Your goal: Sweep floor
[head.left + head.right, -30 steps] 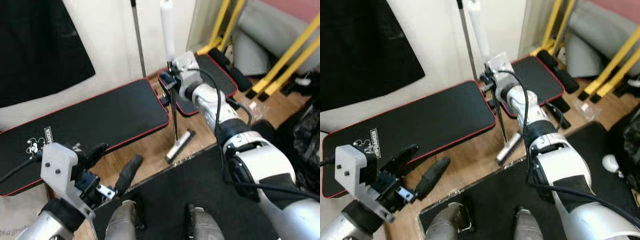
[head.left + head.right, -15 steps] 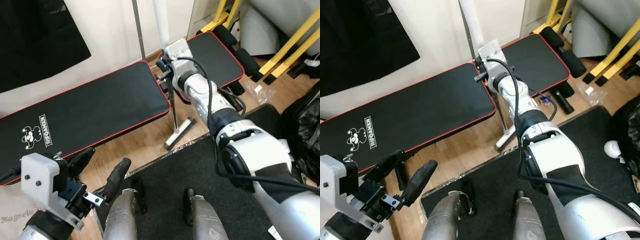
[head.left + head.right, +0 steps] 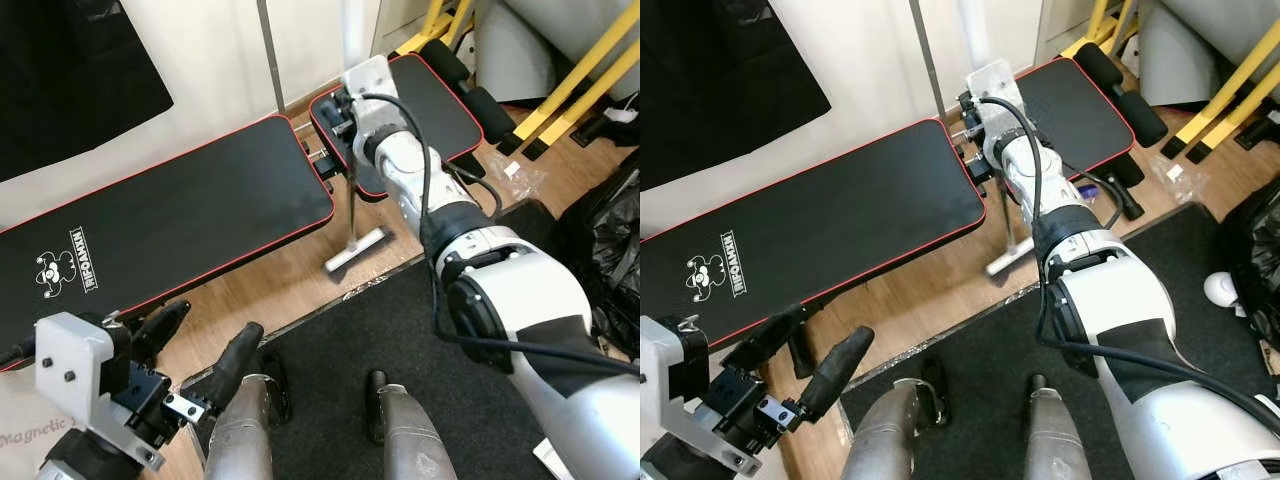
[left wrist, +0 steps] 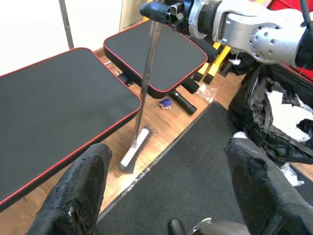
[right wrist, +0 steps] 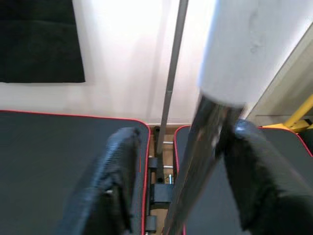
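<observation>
- Two grippers are appearing: the right gripper is reaching far out over the workout bench, its black fingers closing on the broom handle; in the right wrist view the pole is passing between the two fingers, pinched there as far as can be judged.
- Standing nearly upright, the broom is resting its head on the wooden floor, just right of the bench's long pad and beyond the far edge of the black mat.
- Hanging low at near left, the left gripper is idling with fingers spread wide, gripping nothing.
- Sweeping itself appears to be the step under way, with the head working the strip between bench and mat.
- Next, judging by the layout, the right arm needs to drag the head along the floor while keeping it clear of the bench frame and the mat's edge.
</observation>
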### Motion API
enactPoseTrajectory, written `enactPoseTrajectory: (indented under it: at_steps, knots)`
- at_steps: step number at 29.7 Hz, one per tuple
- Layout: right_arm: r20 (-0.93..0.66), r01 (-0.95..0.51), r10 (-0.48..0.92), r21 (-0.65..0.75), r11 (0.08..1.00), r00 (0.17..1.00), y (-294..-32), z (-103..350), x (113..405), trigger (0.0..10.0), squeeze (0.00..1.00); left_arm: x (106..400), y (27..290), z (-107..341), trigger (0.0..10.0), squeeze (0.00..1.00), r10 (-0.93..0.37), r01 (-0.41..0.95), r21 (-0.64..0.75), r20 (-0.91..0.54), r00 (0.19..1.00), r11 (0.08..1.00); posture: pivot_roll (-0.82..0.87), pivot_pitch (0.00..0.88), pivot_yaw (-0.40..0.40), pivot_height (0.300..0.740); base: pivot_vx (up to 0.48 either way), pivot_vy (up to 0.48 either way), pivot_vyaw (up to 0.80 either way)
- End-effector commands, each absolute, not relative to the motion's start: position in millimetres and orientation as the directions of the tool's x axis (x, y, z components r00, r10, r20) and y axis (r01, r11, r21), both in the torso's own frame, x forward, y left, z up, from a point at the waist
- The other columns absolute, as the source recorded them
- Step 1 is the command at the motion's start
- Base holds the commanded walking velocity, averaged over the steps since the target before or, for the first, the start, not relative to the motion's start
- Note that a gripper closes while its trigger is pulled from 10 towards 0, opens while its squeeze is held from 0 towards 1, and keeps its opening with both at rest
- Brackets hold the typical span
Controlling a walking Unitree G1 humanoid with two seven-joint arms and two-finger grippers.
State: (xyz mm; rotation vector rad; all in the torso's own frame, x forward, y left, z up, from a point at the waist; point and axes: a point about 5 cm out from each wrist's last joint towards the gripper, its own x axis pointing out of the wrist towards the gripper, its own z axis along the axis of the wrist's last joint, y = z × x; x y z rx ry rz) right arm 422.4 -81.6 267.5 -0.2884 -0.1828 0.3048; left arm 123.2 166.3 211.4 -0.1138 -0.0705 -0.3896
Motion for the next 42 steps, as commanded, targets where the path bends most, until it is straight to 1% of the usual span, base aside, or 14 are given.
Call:
enactPoseTrajectory:
  at_steps: [1,14,15,17,18,19,21,22,24,27,34,36,40,42]
  knots:
    - [0.081,-0.278,0.316,-0.308,0.91,0.945,-82,255,422,10.0,1.0,121,166,209,10.0,0.0,-0.377,0.382,-0.116,0.062,0.924,0.917,0.14,0.448,-0.008,0.74,0.0,0.0,0.0]
    - [0.022,-0.178,0.201,-0.383,0.907,0.979,-114,240,424,10.0,1.0,125,164,212,10.0,0.0,-0.376,0.38,-0.114,0.056,0.925,0.918,0.13,0.426,-0.003,0.74,0.0,0.0,0.0]
    - [-0.006,-0.216,0.23,-0.371,0.903,0.973,-118,235,423,10.0,0.65,126,165,213,10.0,0.0,-0.373,0.377,-0.112,0.054,0.926,0.92,0.12,0.423,-0.002,0.74,0.0,0.0,0.0]
    - [-0.016,-0.235,0.246,-0.36,0.903,0.969,-119,233,423,10.0,0.65,126,165,213,10.0,0.0,-0.372,0.376,-0.112,0.053,0.927,0.92,0.12,0.423,-0.002,0.74,0.0,0.0,0.0]
    - [-0.028,-0.264,0.272,-0.341,0.902,0.962,-120,231,422,10.0,0.42,126,165,213,10.0,0.0,-0.37,0.374,-0.111,0.052,0.928,0.921,0.12,0.415,-0.003,0.74,0.0,0.0,0.0]
    - [-0.036,-0.301,0.305,-0.313,0.901,0.952,-120,228,421,10.0,0.08,127,165,214,10.0,0.0,-0.368,0.371,-0.109,0.05,0.929,0.922,0.11,0.408,-0.001,0.74,0.0,0.0,0.0]
    - [-0.04,-0.323,0.326,-0.296,0.899,0.945,-120,225,420,10.0,0.08,127,165,214,10.0,0.0,-0.366,0.368,-0.108,0.047,0.93,0.923,0.11,0.406,-0.001,0.74,0.0,0.0,0.0]
    - [-0.031,-0.372,0.377,-0.258,0.891,0.926,-121,223,418,10.0,0.0,128,165,214,10.0,0.0,-0.362,0.365,-0.104,0.044,0.931,0.925,0.11,0.397,-0.003,0.74,0.0,0.0,0.0]
    - [-0.031,-0.372,0.377,-0.258,0.891,0.926,-121,223,418,10.0,0.0,128,165,214,10.0,0.0,-0.362,0.365,-0.104,0.044,0.931,0.925,0.11,0.397,-0.003,0.74,0.0,0.0,0.0]
    - [-0.007,-0.521,0.523,-0.108,0.847,0.852,-122,212,406,10.0,0.0,133,165,215,10.0,0.0,-0.341,0.343,-0.101,0.035,0.939,0.934,0.08,0.359,-0.012,0.74,0.0,0.0,-0.27]
    - [0.081,-0.591,0.597,-0.091,0.802,0.798,-124,203,341,10.0,0.0,148,172,225,10.0,0.0,-0.242,0.248,-0.073,0.09,0.966,0.966,0.02,0.302,-0.031,0.74,0.0,0.0,-0.8]
    - [0.077,-0.584,0.59,-0.089,0.807,0.804,-127,201,331,10.0,0.0,155,175,226,10.0,0.0,-0.233,0.238,-0.046,0.102,0.967,0.97,0.0,0.276,-0.032,0.74,0.0,0.0,-0.8]
    - [0.048,-0.473,0.482,-0.123,0.872,0.875,-155,187,308,10.0,0.0,177,180,228,10.0,0.0,-0.238,0.233,0.048,0.145,0.96,0.971,-0.05,0.221,-0.024,0.74,0.0,0.0,-0.8]
    - [0.006,-0.371,0.385,-0.255,0.893,0.923,-184,167,287,10.0,0.0,190,176,220,10.0,0.0,-0.246,0.236,0.086,0.139,0.959,0.968,-0.07,0.175,-0.025,0.74,0.0,0.0,-0.8]
